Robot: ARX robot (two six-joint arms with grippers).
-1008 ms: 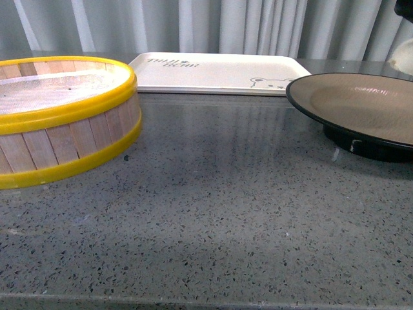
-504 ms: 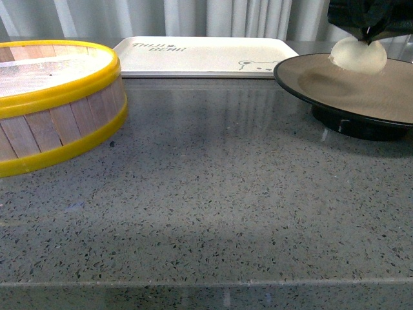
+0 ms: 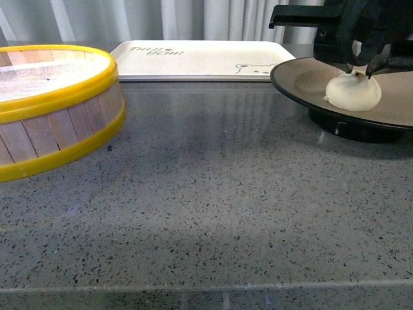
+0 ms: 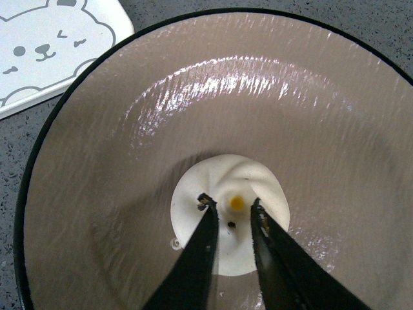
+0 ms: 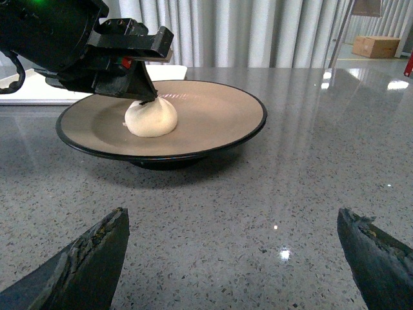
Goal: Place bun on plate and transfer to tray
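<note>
The bun (image 3: 352, 92), soft, light and easily dented, sits in the middle of the plate (image 3: 290, 81) on the right in the front view, its pleated top – likely the safest hold – nipped by the nearly closed left tool (image 4: 230, 208), while the right tool (image 5: 231, 216) gapes empty.

Grey speckled stone table (image 3: 213, 206) fills the scene; on its left sits a yellow-rimmed wooden steamer basket (image 3: 58, 129); far back a cream tray (image 3: 193, 61) lies flat; on the right the black-rimmed plate (image 3: 303, 76) stands on its foot, just beside the tray's corner.
</note>
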